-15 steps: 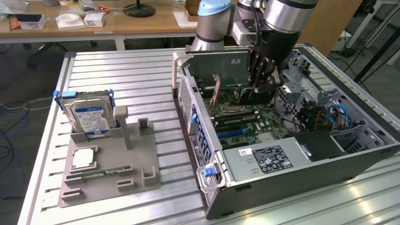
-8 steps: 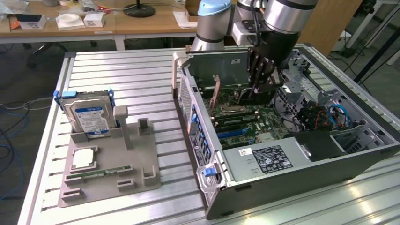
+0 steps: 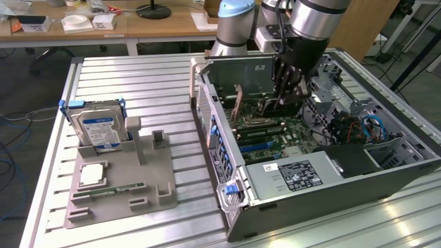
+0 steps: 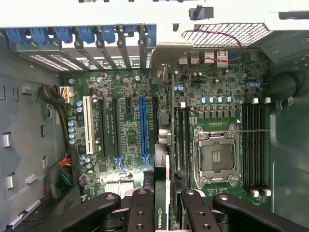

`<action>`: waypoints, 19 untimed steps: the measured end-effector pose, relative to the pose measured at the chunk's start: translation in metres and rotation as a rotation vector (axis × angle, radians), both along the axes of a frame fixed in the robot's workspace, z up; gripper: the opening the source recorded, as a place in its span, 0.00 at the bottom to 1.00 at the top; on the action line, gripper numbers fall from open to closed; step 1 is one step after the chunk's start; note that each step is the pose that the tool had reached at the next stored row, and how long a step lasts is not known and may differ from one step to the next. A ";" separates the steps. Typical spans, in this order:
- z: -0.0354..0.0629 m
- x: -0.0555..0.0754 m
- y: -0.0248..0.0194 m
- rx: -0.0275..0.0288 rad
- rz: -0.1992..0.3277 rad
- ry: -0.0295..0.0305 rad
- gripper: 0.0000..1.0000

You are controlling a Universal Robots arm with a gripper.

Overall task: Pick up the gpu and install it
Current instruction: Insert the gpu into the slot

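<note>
GPU (image 4: 161,203): being gripped edge-on by the gripper (image 4: 163,205), jaws clenching it, hanging over the motherboard (image 4: 130,140) inside the open computer case (image 3: 227,170). Installation step proceeding; seating is calling for alignment with the blue slot (image 4: 143,128).

Silver arm (image 3: 313,18) tubes, pale blue joint caps, black claw (image 3: 288,85) with bolted linkage fingers (image 4: 140,212)
</note>
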State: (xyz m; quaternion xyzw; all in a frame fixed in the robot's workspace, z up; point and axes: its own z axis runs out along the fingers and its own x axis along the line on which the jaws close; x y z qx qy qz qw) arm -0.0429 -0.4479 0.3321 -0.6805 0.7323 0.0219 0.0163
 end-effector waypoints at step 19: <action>-0.0068 0.000 -0.0150 0.0004 0.005 -0.0030 0.26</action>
